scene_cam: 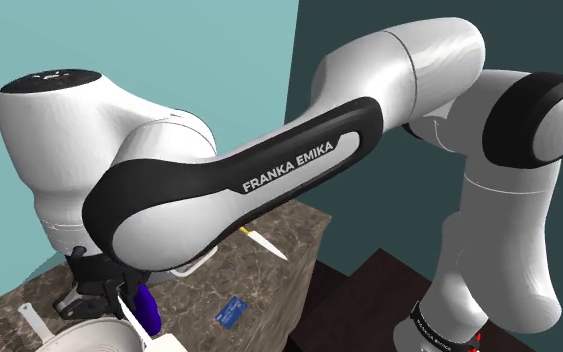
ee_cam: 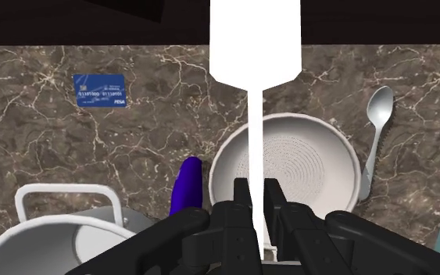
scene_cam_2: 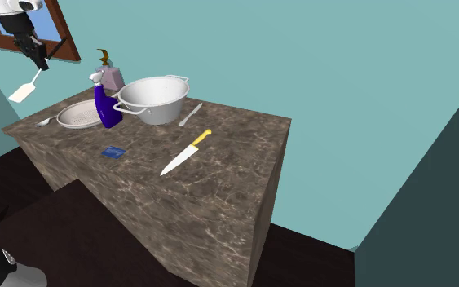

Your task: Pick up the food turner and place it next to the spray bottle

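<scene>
The food turner (ee_cam: 255, 47) is white, with a broad flat blade and a thin handle. My gripper (ee_cam: 257, 205) is shut on the handle, so the blade sticks out ahead of the fingers. In the second exterior view the gripper (scene_cam_2: 33, 50) hangs high over the counter's left end, and the turner (scene_cam_2: 21, 91) slants down from it. The blue spray bottle (scene_cam_2: 105, 103) stands upright between a white frying pan and a colander. It also appears beside the gripper in the wrist view (ee_cam: 188, 186) and just below the hand in the shoulder view (scene_cam: 147, 306).
On the brown marble counter (scene_cam_2: 219, 187) are a white frying pan, a white colander (scene_cam_2: 156, 98), a spoon (ee_cam: 374, 137), a blue card (scene_cam_2: 113, 152), a yellow-handled knife (scene_cam_2: 185, 152) and a pink soap dispenser (scene_cam_2: 110, 75). A window (scene_cam_2: 60, 37) is behind the gripper.
</scene>
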You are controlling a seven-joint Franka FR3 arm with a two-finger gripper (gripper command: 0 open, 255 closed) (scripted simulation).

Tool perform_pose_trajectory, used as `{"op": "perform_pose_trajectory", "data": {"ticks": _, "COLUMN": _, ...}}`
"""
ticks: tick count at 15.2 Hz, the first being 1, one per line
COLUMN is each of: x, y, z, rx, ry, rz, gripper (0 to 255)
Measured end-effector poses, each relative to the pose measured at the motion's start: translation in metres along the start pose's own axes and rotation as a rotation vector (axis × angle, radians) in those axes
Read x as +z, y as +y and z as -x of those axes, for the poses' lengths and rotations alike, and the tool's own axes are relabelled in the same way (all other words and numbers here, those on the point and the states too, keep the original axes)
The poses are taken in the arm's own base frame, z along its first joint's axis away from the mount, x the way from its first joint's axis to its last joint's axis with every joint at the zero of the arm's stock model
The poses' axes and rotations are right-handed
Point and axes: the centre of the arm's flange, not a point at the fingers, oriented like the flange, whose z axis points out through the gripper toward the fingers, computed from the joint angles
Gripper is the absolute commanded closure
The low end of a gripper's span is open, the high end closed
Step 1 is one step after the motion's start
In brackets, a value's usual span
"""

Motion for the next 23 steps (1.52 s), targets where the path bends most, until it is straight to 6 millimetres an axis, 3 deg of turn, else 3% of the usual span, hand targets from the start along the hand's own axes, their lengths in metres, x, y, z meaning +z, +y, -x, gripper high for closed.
{"op": "perform_pose_trajectory", "data": {"ticks": 23, "x": 0.121, "y": 0.000, "z": 0.006, "rx": 0.000, "ry": 0.000, "rz": 0.000, "gripper": 255}}
